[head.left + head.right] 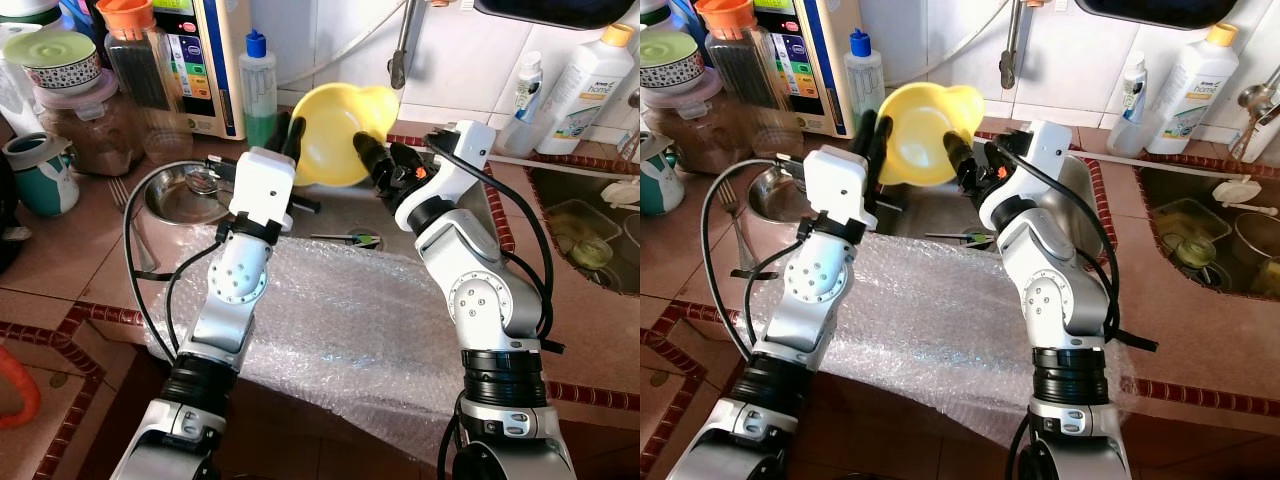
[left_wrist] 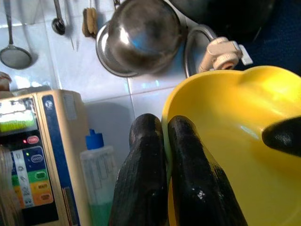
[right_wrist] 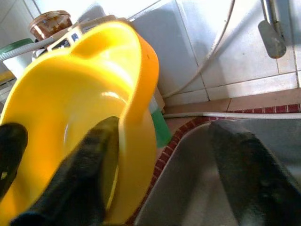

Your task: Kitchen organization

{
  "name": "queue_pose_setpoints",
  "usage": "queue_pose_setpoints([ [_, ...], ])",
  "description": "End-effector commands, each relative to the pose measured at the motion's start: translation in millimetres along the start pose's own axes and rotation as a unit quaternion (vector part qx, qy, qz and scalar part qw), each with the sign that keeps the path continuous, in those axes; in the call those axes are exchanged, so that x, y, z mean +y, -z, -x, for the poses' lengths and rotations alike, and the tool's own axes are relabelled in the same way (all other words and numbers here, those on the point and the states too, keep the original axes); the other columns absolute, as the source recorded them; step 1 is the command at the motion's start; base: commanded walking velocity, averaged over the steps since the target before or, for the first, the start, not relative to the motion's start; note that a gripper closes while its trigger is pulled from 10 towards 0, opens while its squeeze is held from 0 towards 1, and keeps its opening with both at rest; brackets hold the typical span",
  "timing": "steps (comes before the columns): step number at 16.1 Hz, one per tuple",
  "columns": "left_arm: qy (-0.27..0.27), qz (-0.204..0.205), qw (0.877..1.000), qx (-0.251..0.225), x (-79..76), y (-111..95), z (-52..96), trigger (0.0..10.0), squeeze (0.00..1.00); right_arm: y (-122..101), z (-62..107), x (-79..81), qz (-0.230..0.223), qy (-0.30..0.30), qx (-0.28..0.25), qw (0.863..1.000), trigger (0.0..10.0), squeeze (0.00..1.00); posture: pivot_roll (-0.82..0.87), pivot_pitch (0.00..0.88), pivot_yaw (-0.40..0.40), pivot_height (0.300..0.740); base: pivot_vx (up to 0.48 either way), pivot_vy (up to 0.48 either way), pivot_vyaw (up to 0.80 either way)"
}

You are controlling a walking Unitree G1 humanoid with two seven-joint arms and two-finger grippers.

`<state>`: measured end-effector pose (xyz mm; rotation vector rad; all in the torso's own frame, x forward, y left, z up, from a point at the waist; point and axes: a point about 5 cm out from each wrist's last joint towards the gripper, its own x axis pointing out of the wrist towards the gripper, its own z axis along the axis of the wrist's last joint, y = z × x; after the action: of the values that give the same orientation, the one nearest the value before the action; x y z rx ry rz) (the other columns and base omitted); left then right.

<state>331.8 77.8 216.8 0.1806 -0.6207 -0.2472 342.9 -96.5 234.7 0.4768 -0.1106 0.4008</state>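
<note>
- Yellow plastic bowl [image 1: 340, 130] is the landmark: held tilted on edge above the steel sink basin [image 1: 940, 215], open side facing the robot, one lip drawn out into a spout at the top.
- Bubble wrap sheet [image 1: 340, 330] lies on the tiled surface [image 1: 60, 290] on the robot's side of the bowl, draped over the front edge.
- Left gripper [image 1: 290, 135] sits at the bowl's left rim; left wrist view shows its two black fingers [image 2: 188, 174] pressed together with the rim's edge pinched between them. Jaws closed on the bowl.
- Right gripper [image 1: 385, 165] is at the bowl's right rim. Right wrist view shows one finger [image 3: 84, 179] inside the bowl wall and the other well apart over the basin: jaws spread, not clamping.
- Judgement: the left arm carries the bowl; the rim runs roughly across between the two grippers, so the right jaws would need to close over the wall to share the load.
- Steel dish [image 1: 185, 195] rests on the surface left of the bowl, a spoon [image 1: 203, 180] inside it.
- Green soap bottle with blue cap [image 1: 259, 85] stands just behind the bowl's left rim.
- Bowl looks clean, glossy, light, and empty.
</note>
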Motion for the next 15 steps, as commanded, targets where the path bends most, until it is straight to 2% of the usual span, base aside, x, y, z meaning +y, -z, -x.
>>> queue_pose_setpoints([
  [1,0.007,0.003,1.000,-0.019,-2.5,-8.5,-1.7,0.0,0.00,-2.5,-1.9,-3.3,-0.001,0.010,-0.002,1.000,0.0,0.00,0.00,0.072,-0.027,0.740,0.000,0.000,0.00],
  [10,0.029,0.015,0.999,-0.015,-11.0,-7.3,1.9,0.0,0.00,8.4,0.7,-5.6,-0.027,0.015,0.031,0.999,0.0,0.00,0.00,0.082,-0.029,0.740,0.000,0.000,0.00],
  [15,0.021,-0.003,1.000,-0.010,-5.7,-5.2,2.4,0.0,0.00,10.0,0.9,-14.1,-0.032,0.043,0.038,0.998,0.0,0.00,0.00,0.084,-0.029,0.740,0.000,0.000,0.00],
])
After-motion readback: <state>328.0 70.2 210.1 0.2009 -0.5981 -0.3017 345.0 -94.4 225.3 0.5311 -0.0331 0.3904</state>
